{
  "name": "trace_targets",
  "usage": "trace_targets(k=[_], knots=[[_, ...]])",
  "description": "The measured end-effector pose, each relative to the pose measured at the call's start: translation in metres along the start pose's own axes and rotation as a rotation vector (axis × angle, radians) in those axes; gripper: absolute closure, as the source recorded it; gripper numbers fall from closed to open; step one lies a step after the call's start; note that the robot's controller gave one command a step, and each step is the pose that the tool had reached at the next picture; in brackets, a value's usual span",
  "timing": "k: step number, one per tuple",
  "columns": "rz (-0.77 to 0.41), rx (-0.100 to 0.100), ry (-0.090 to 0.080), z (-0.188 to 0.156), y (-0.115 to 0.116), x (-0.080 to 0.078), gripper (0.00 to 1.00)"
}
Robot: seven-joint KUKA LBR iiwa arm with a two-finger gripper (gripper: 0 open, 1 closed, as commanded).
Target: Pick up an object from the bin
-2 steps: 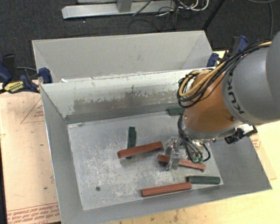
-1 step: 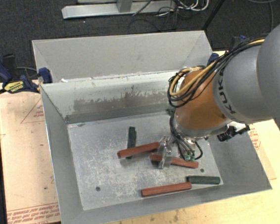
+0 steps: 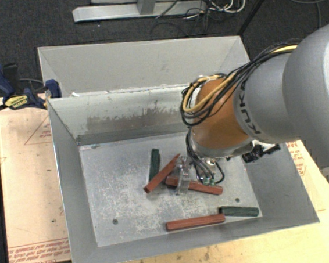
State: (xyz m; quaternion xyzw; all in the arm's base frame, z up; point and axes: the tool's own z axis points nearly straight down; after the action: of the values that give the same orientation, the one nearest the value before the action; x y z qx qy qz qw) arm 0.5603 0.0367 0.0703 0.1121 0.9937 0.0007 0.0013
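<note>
**A:** You've got the gripper (image 3: 184, 178) low in the middle of the bin (image 3: 104, 222), right over the little tangle of sticks.

**B:** Which one is it on?

**A:** It sits where the slanted red-brown stick (image 3: 160, 175) meets the flatter red-brown stick (image 3: 207, 188), which runs off to the right. A dark green stick (image 3: 153, 162) lies touching the slanted one on its far-left side. From this angle I can't tell whether the pincer is wide or narrow, and I can't see anything in it.

**B:** So how should you play it?

**A:** I'd say pick one stick and commit. Set the pincer across the stick's narrow width, not along its length, and close near its middle so it won't swing when you lift. The crossing is the risky spot, because you could pinch two sticks or flick the green one away.

**B:** Any easier targets?

**A:** Yes. The long red-brown stick (image 3: 195, 222) lies on its own near the front wall. The second dark green stick (image 3: 241, 211) is just to its right, and both are well apart from the tangle. If you stay where you are, lift straight up.
</note>
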Motion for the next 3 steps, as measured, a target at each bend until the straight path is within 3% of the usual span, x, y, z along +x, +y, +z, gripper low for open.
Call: trace_targets(k=[1,2,3], knots=[[0.048,-0.003,-0.008,-0.198,0.012,0.008,1.00],[0.048,0.001,0.000,-0.193,0.011,0.009,0.00],[0.128,0.005,0.010,-0.047,-0.019,0.026,0.00]])
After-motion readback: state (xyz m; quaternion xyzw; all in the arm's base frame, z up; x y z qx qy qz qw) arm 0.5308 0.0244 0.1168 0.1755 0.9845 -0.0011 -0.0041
